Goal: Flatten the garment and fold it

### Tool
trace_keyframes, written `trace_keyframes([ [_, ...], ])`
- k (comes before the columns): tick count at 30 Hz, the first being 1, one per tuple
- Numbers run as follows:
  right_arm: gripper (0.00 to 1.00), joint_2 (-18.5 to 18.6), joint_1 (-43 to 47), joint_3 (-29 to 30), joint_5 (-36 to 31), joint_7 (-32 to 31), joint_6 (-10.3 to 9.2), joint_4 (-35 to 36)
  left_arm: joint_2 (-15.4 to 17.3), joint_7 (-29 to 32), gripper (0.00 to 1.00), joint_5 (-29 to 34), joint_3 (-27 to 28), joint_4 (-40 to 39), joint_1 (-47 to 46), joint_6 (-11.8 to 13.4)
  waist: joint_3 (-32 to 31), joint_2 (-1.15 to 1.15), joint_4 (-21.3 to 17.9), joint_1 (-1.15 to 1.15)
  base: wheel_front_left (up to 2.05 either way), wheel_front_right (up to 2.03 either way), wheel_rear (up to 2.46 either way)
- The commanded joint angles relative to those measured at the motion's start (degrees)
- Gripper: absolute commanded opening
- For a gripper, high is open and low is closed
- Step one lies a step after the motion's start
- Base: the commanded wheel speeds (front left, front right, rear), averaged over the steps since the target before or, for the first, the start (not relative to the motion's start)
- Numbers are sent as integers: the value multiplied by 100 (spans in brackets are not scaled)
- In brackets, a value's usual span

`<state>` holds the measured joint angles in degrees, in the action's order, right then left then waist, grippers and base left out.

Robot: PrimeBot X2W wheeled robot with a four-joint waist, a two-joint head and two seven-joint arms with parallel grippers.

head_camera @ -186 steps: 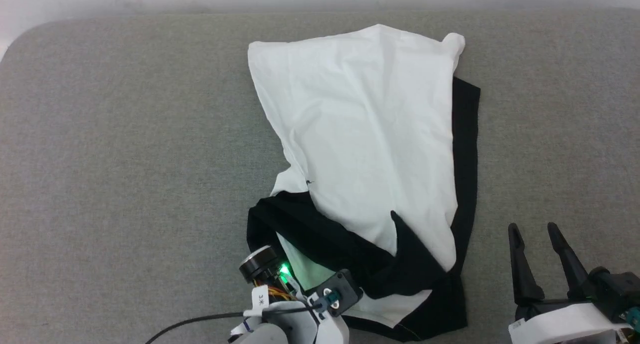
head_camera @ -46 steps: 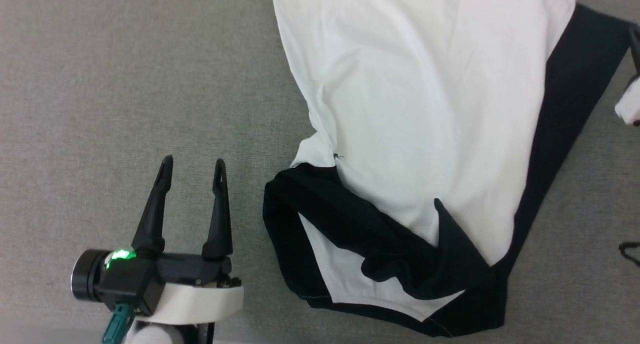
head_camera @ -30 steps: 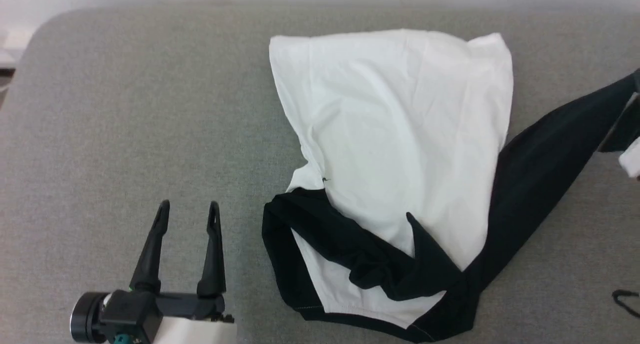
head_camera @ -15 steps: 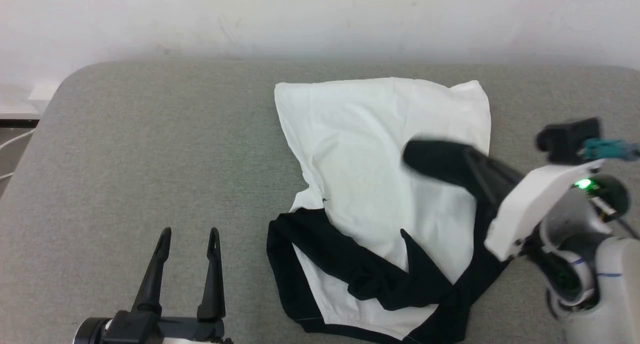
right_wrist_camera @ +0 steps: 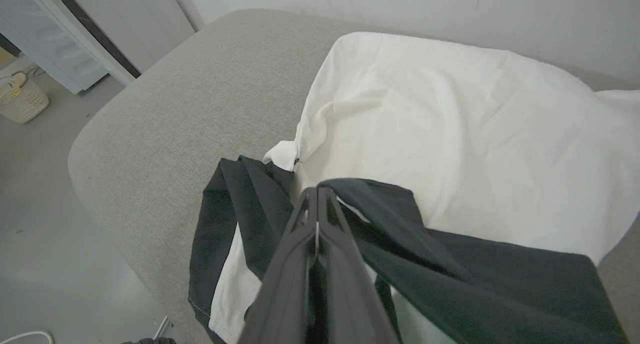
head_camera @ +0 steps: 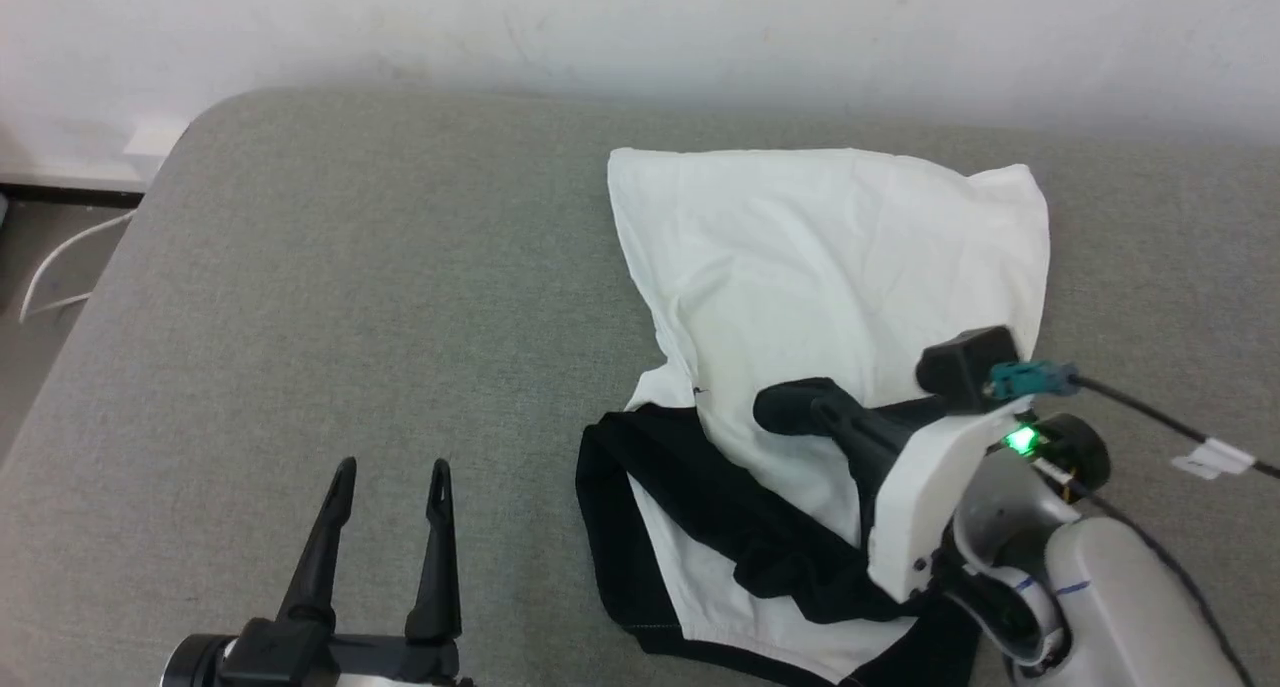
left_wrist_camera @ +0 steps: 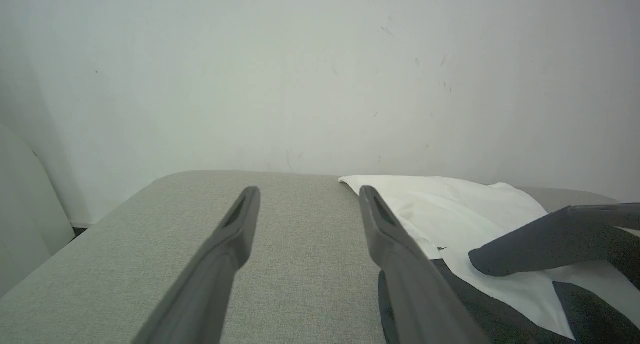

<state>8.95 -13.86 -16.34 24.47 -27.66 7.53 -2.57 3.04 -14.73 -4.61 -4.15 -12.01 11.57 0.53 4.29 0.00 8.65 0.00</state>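
**Head view.** The garment (head_camera: 830,247) lies crumpled on the grey cushion (head_camera: 350,267). Its white body spreads toward the wall, and black fabric is bunched at the near edge. The right gripper (head_camera: 800,412), fingers pressed together on black cloth, hangs above the white body. The left gripper (head_camera: 392,472) stands wide and holds nothing, over bare cushion well to the left of the shirt. The step in hand appears to be drawing the held cloth inward across the body to fold it over.

**Left wrist view.** The left gripper (left_wrist_camera: 307,199) points along the cushion toward the wall, with the garment (left_wrist_camera: 450,199) just beside its right-hand finger. A clean pull likely needs this free gripper to pin the near bunched hem, so the body does not slide along.

**Right wrist view.** The right gripper (right_wrist_camera: 317,191) pinches the black sleeve (right_wrist_camera: 450,254) near its edge, and the cloth drapes off to one side over the white body. The hold looks shallow. A slow, low pull across the body seems safest. A jerk could slip the thin fabric free or tuck a fold underneath.
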Motion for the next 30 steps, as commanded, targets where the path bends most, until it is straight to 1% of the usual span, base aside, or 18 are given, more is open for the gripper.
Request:
trace_keyframes([
  [1,0,-19,-23,-131,46,81,-4,-130,-16,-27,100,-76,-18,12,-71,-11,45,0,60,0,0,0,0],
  [2,0,-19,-23,-131,46,81,-4,-130,-16,-27,100,-76,-18,12,-71,-11,45,0,60,0,0,0,0],
  [5,0,1,-72,-482,22,179,-4,-399,-16,-27,100,-98,-34,16,-88,9,76,0,91,0,0,0,0],
  [13,0,-232,-286,-1019,-128,271,-4,-1464,-16,-27,100,-110,-90,37,-116,64,120,0,130,0,0,0,0],
  [21,0,-319,-563,-1708,-391,406,-4,-2379,-16,-27,100,-130,-161,88,-151,81,173,0,170,0,0,0,0],
  [25,0,-287,-684,-2066,-526,436,-4,-2764,-16,-27,100,-151,-204,117,-188,83,213,0,212,0,0,0,0],
  [30,0,-285,-748,-2092,-545,585,-4,-3190,-16,-27,100,-157,-199,128,-210,79,237,0,248,0,0,0,0],
])
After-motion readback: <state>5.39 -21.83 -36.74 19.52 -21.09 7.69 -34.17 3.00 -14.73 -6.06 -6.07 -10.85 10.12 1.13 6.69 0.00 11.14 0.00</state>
